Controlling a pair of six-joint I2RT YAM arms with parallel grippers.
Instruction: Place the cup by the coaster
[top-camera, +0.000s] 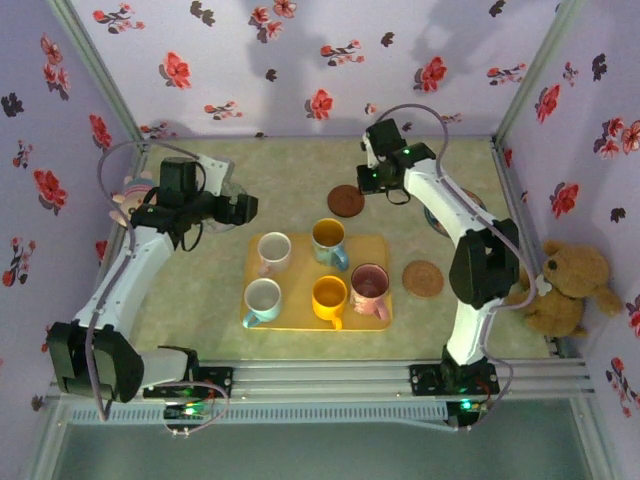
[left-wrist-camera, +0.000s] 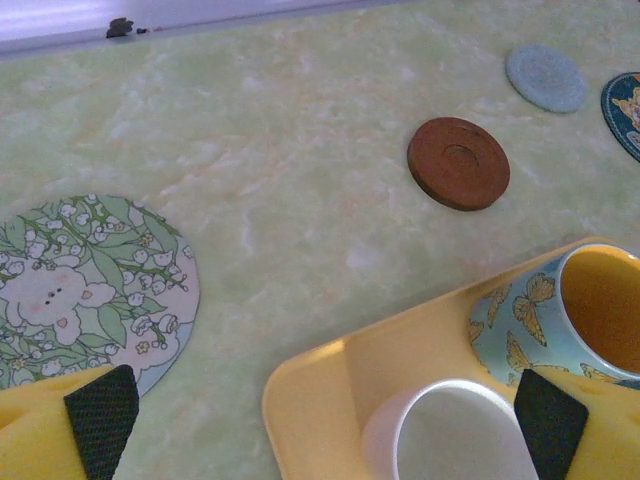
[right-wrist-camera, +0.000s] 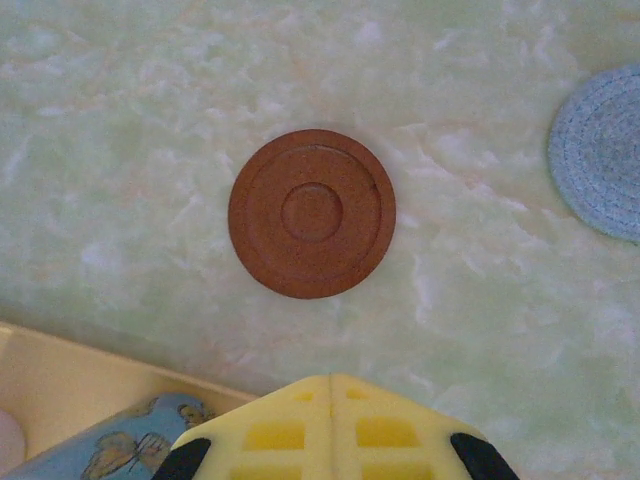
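Several cups stand on a yellow tray (top-camera: 385, 245): a butterfly cup (top-camera: 328, 240), a white cup (top-camera: 273, 250), a yellow cup (top-camera: 329, 296), a pink cup (top-camera: 370, 285) and a pale blue cup (top-camera: 262, 298). A brown coaster (top-camera: 346, 200) lies just behind the tray. My right gripper (top-camera: 370, 183) hovers beside it, shut on nothing; in the right wrist view its fingertips (right-wrist-camera: 332, 378) meet below the brown coaster (right-wrist-camera: 312, 213). My left gripper (top-camera: 250, 208) is open above the tray's back left corner, its jaws (left-wrist-camera: 325, 410) spread high up, behind and left of the white cup (left-wrist-camera: 455, 435).
A woven tan coaster (top-camera: 422, 278) lies right of the tray. A floral coaster (left-wrist-camera: 85, 285) sits at the left, and a blue-grey coaster (right-wrist-camera: 605, 165) and a dark patterned one (left-wrist-camera: 625, 110) at the right. A teddy bear (top-camera: 565, 285) leans against the right wall.
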